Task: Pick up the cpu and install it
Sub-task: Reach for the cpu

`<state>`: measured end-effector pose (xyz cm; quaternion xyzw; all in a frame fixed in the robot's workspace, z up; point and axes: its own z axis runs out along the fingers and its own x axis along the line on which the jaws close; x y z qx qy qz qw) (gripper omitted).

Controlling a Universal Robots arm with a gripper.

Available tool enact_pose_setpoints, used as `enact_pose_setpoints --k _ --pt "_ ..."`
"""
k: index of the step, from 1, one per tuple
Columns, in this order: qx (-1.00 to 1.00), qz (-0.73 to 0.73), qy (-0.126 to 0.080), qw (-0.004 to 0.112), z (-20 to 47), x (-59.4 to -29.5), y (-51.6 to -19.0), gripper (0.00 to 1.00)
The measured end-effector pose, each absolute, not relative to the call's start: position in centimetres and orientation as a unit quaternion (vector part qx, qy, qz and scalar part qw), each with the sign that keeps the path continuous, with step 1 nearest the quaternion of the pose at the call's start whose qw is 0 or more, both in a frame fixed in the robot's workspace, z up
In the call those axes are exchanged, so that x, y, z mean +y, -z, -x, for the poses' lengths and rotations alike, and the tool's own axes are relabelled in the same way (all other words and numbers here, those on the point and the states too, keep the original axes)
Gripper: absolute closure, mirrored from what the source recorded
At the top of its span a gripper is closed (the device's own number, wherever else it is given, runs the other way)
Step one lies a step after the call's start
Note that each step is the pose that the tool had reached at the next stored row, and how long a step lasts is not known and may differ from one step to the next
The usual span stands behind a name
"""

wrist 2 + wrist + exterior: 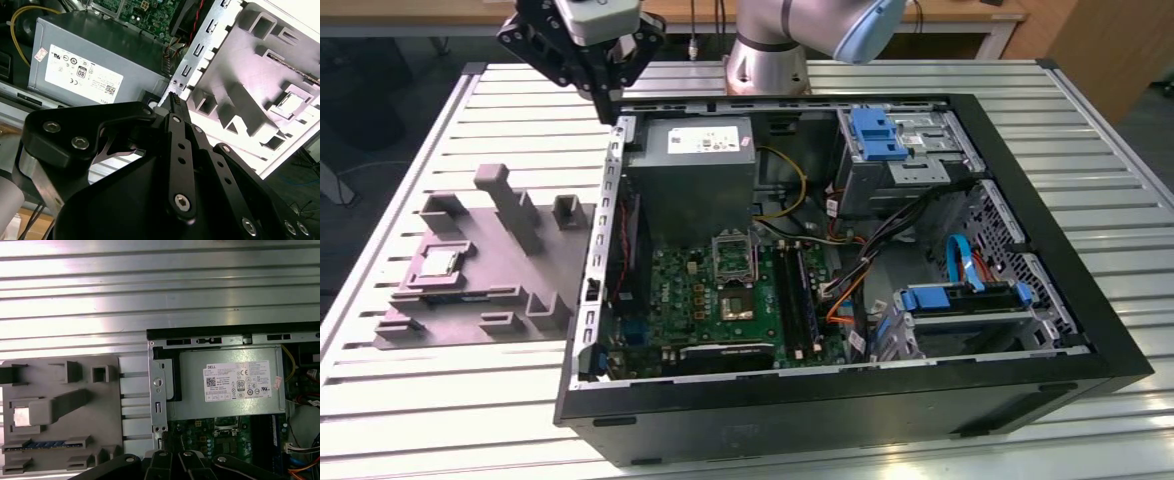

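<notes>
**A:** How does the end effector (pixel 608 112) look?

**B:** Its black fingers are clenched together, tip against tip, with nothing between them. The second wrist view shows them meeting at one point (pixel 173 96).

**A:** Where is it hanging?

**B:** Over the far corner of the open black computer case (pixel 854 405), on the exterior view's left. It is just beside the grey metal power supply box (pixel 698 170), and I can't tell whether the tips touch the case rim.

**A:** And the cpu (pixel 440 263)?

**B:** It's a small, flat square chip with a pale silver-grey top. It lies flat in a recess of the grey moulded plastic tray (pixel 467 305), which is outside the case on the exterior view's left and well apart from the end effector. The first wrist view shows the chip too (pixel 21 417).

**A:** What's inside the case?

**B:** A green motherboard (pixel 707 305) lies below the power supply, with a rectangular metal-framed socket bracket (pixel 734 256) on it. Tray and case both rest on the slatted aluminium tabletop (pixel 454 425).
</notes>
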<state>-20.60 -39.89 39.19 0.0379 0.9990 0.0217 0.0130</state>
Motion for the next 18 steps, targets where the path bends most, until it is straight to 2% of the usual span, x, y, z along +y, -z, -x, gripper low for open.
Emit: enact_pose_setpoints --k 18 --pt "0.999 -0.038 -0.022 0.013 21.26 -39.89 -39.18 0.89"
